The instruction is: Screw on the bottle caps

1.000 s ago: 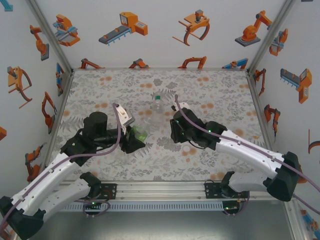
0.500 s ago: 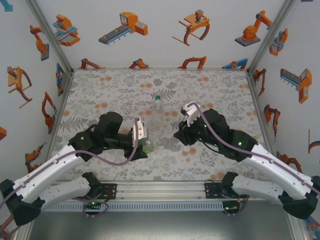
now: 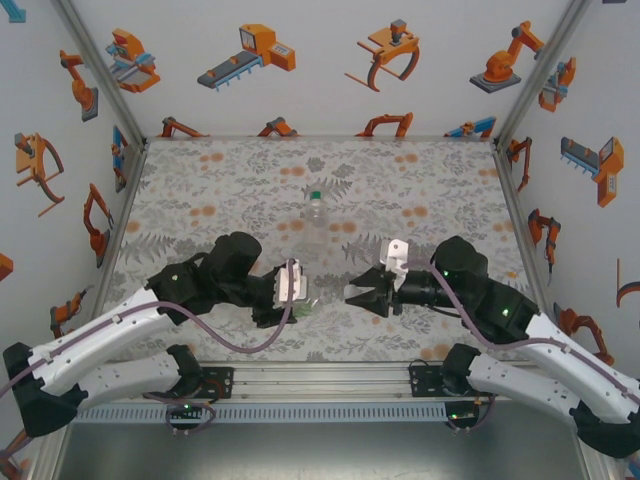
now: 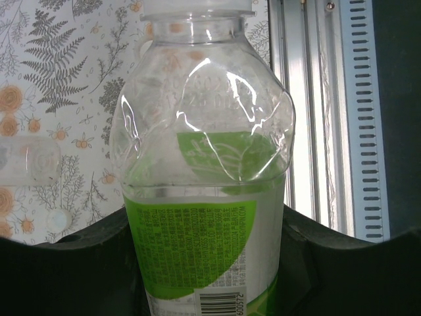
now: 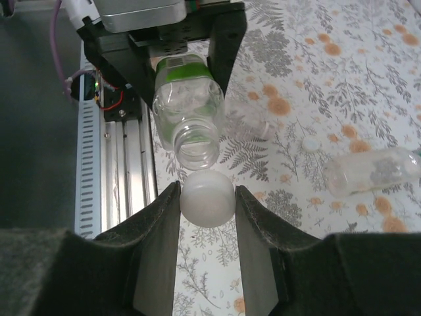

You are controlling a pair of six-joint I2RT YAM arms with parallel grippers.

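The left pincer [image 3: 295,303] is squeezed tight on the green-label bottle [image 4: 204,164]. It holds the bottle at the near side of the worktop [image 3: 200,180], with the open mouth facing right. The right pincer [image 3: 356,297] pinches a white cap [image 5: 207,197] just beside that mouth. If the cap goes on crooked, it could jam, or pop out and roll away. The metal rail [image 3: 320,375] is close on the near side. There is more room far back, but a bottle [image 3: 315,215] lies there.

Left wrist view: green-label bottle [image 4: 204,217] — mouth cut by the top edge, base by the bottom. Right wrist view: lying bottle [image 5: 371,171] runs off the right edge.
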